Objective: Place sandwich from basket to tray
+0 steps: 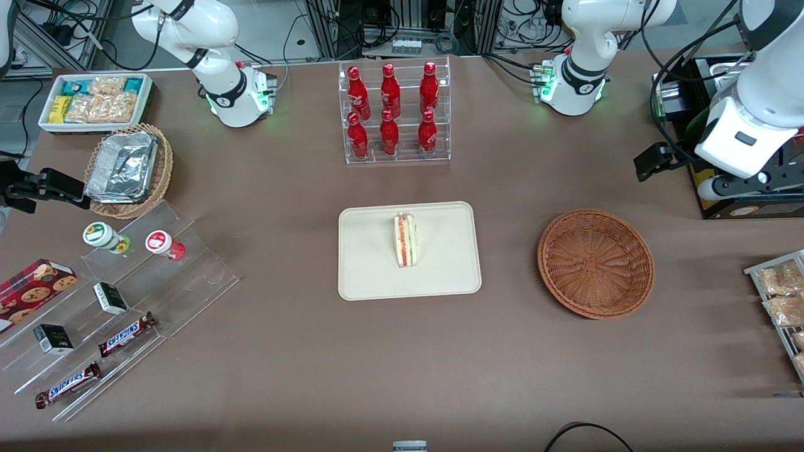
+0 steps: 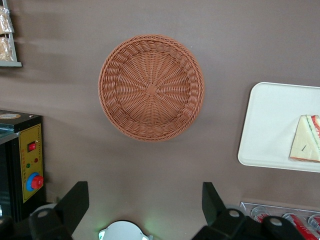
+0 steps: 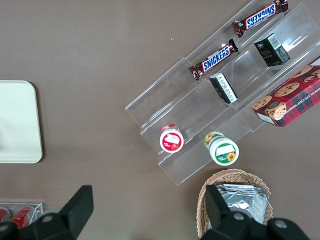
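Nearest the camera: bare tablecloth [image 1: 402, 376], then sandwich [image 1: 405, 240] upright on tray [image 1: 440, 276]. Basket [image 1: 595, 263] empty, near tray. Gripper [image 2: 145, 202] wide open, holding nothing, high over the table farther back than basket; best kept clear, nothing to nudge.

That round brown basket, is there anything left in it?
Empty: the basket shows only bare weave. The sandwich sits on the tray. The gripper hangs open high above the table.
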